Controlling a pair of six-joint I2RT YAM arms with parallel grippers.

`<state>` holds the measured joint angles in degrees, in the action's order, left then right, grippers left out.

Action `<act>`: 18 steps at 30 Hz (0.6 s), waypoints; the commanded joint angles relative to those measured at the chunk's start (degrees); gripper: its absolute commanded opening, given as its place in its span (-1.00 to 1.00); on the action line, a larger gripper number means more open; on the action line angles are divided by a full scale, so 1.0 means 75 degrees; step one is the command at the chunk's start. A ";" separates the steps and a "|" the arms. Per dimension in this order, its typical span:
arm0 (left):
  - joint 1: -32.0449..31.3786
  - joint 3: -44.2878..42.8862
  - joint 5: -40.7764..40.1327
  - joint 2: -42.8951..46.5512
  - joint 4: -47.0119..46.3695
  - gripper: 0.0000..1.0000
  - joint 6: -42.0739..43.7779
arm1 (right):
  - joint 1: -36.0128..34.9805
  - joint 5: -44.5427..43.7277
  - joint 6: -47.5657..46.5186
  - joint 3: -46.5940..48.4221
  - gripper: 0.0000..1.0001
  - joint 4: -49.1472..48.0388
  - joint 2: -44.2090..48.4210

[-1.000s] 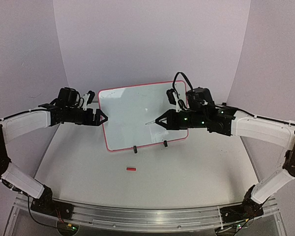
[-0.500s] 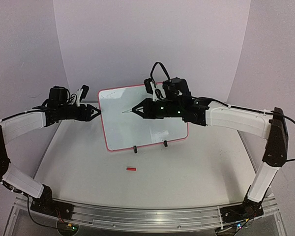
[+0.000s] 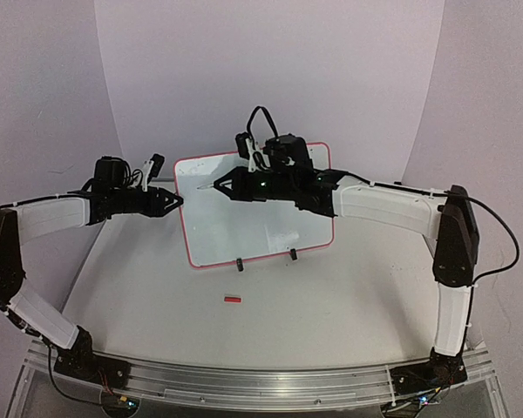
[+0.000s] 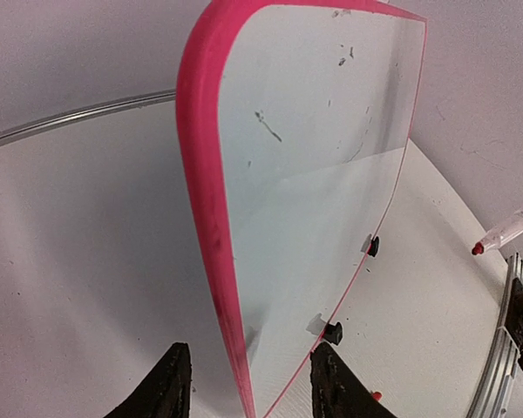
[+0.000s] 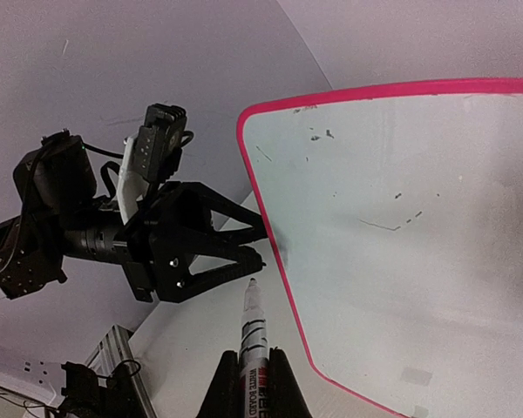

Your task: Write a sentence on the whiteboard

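The right gripper (image 3: 231,185) clamps a marker (image 5: 251,318), its tip pointing left in front of the whiteboard (image 3: 253,231) (red-framed, upright at centre frame, bearing faint specks and short strokes), arm stretched leftward across it, while the left gripper (image 3: 176,202) straddles the board's left edge, jaws spread.

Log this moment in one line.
left pincer open astride whiteboard edge | right pincer shut on marker near top-left | no sentence yet
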<state>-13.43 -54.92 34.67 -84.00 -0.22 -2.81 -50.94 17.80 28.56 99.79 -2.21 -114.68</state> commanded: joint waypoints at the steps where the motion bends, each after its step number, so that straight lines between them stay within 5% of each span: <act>1: 0.0049 -0.0068 0.0202 -0.0244 -0.0523 -0.15 0.0179 | -0.0051 0.0149 0.0045 0.0639 -1.00 -0.0478 -0.0353; 18: 0.0046 0.0114 0.0535 -0.0413 -0.1003 -0.66 0.0233 | -0.0050 0.0052 0.0089 0.1915 -1.00 -0.0572 -0.1411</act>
<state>-13.41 -54.42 37.43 -86.76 -5.12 -1.65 -50.94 18.74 28.80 110.74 -4.01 -123.42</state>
